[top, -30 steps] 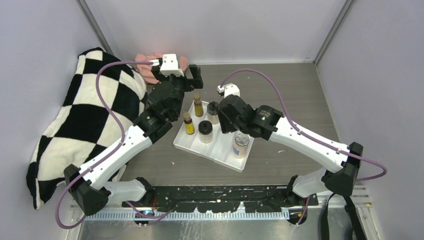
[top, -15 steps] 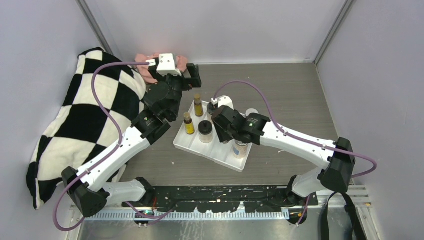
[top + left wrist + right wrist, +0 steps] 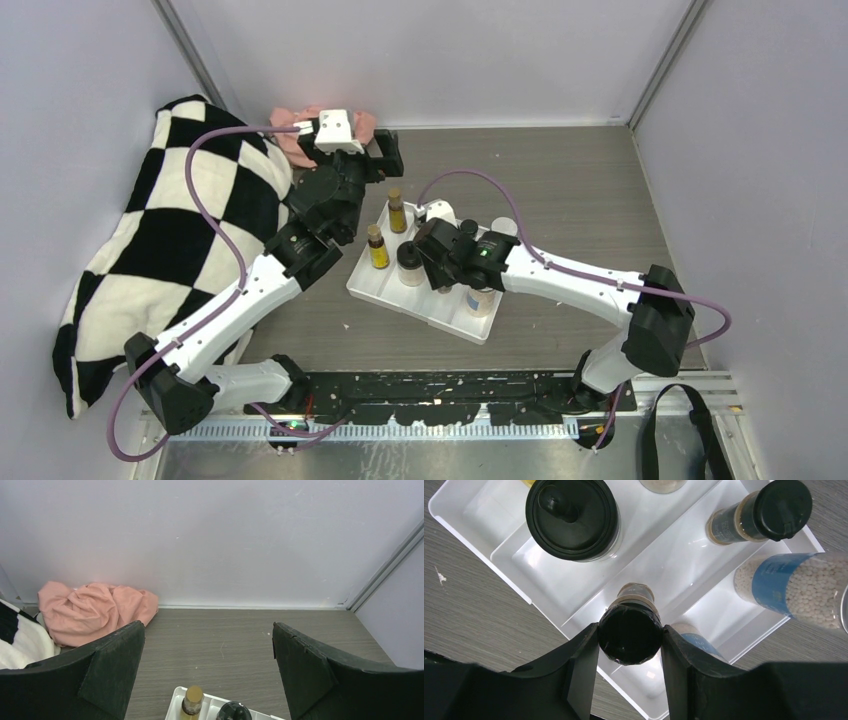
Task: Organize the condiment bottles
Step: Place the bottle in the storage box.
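This is looking like a robotics lab's test cell. Plain pale walls are boxing in a grey wood-grain worktop on three sides, with metal strips running up the corners. Two white-and-black robot arms, the left arm and the right arm, are standing bolted to a black rail at the near edge. A checkered cloth, a pink cloth and a white tray of condiment bottles are lying inside the cell.

Wood-grain table carries 1 white tray, checkered cloth (left), pink cloth.
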{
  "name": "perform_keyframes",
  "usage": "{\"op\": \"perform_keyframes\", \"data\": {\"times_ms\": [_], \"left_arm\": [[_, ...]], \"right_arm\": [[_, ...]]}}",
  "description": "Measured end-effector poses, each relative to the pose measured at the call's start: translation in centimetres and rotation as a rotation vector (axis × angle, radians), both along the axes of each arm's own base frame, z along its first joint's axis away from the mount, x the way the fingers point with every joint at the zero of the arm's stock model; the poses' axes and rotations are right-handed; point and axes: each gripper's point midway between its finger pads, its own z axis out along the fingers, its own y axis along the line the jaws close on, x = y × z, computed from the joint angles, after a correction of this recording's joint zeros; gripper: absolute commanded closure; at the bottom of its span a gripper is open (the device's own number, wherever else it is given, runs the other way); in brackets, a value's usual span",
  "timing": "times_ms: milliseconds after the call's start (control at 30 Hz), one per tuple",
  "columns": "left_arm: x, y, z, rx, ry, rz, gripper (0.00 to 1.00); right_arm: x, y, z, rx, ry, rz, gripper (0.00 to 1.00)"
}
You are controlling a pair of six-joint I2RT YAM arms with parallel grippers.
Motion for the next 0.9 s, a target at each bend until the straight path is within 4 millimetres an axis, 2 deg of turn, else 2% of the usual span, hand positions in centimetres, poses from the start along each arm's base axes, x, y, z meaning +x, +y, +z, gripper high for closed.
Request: {"op": "perform_keyframes", "data": {"times_ms": [133, 367, 900], "left_arm": [[0.0, 0.0, -0.3, 0.002, 0.003, 0.000, 0.00], [0.0, 0.0, -0.4, 0.000, 0.000, 0.000, 0.00], [0.0, 0.0, -0.9, -0.001, 0.000, 0.001, 0.00]], "right_arm": [[0.1, 0.3, -0.7, -0.013, 0.007, 0.001, 0.99], [0.4, 0.3, -0.9, -0.016, 0.000, -0.004, 0.99], [2.1, -1.0, -2.2, -0.013, -0.002, -0.064, 0.99]]}}
